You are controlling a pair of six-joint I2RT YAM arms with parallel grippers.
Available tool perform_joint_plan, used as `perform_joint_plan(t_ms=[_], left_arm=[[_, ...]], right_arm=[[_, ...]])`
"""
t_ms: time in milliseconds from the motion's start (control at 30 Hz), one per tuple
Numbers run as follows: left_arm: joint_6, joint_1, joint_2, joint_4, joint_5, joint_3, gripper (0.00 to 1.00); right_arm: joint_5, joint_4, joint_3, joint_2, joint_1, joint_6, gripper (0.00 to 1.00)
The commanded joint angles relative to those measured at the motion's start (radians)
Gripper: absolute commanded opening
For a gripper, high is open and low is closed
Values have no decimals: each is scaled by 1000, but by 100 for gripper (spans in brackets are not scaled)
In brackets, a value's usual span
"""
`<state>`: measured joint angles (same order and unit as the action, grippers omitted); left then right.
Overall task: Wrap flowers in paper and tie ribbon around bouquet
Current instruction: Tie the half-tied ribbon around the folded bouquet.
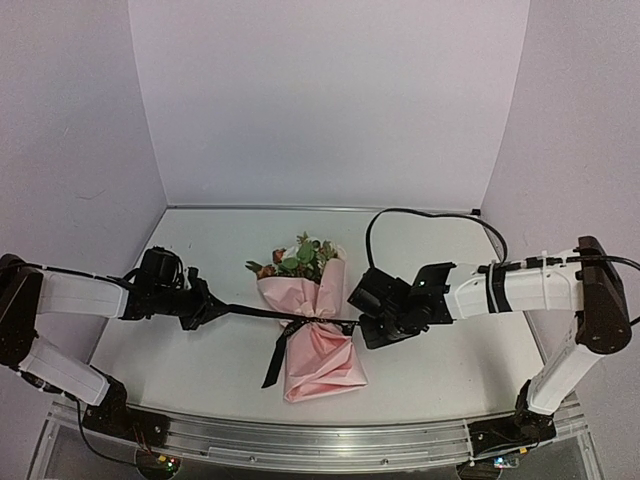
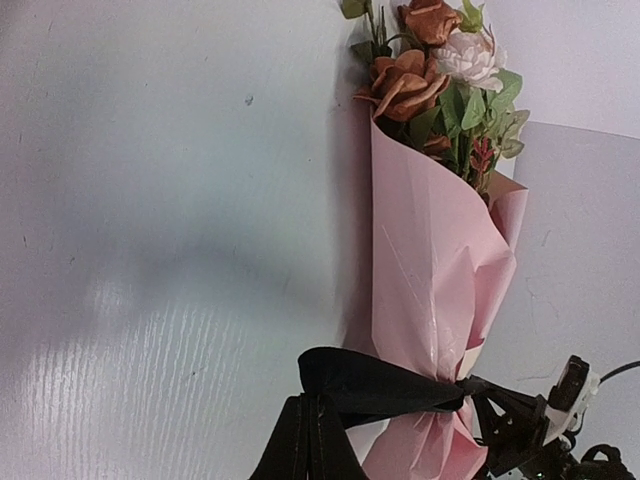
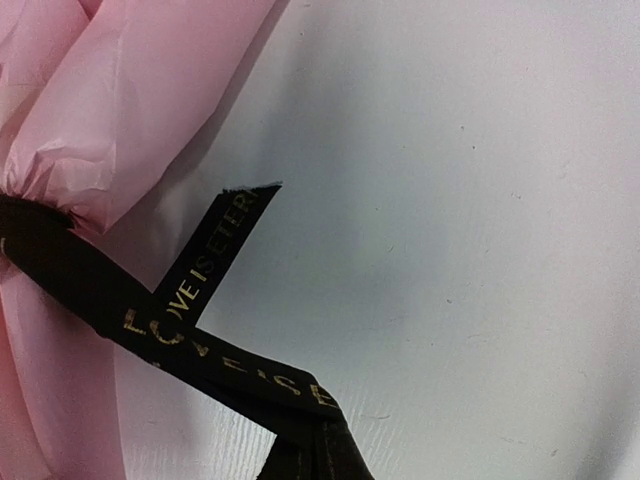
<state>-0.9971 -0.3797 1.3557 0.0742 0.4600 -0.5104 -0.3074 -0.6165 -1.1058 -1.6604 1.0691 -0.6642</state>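
The bouquet (image 1: 312,335) lies in the middle of the table, a pink paper (image 2: 430,270) cone with the flowers (image 2: 430,60) showing at its far end. The black ribbon (image 1: 250,311) is knotted round the cone's narrow waist and pulled taut to both sides. My left gripper (image 1: 214,308) is shut on the ribbon's left end (image 2: 385,385), left of the bouquet. My right gripper (image 1: 359,322) is shut on the lettered right end (image 3: 230,365), right of the knot. A loose tail (image 1: 276,360) hangs toward the near edge, and a short one (image 3: 225,230) lies by the paper (image 3: 130,90).
The white table (image 1: 200,370) ends at a metal rail (image 1: 300,440) along the near edge. Pale walls (image 1: 320,100) close off the back and both sides. A black cable (image 1: 430,215) loops above the right arm.
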Motion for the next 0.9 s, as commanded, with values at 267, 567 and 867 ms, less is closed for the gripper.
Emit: perform_joint_plan(t_ms=[267,567,867], left_arm=[[18,153,-10,-55,-173,31,0],[25,153,7,-59,-163,23,0],[55,127,1,-14,-86,41,0]], right_arm=[[-141,-293,117,92,-52,-83,0],[-130,-293,127,87,-62,-67,0],[-44,-253,114,87,-38,-16,0]])
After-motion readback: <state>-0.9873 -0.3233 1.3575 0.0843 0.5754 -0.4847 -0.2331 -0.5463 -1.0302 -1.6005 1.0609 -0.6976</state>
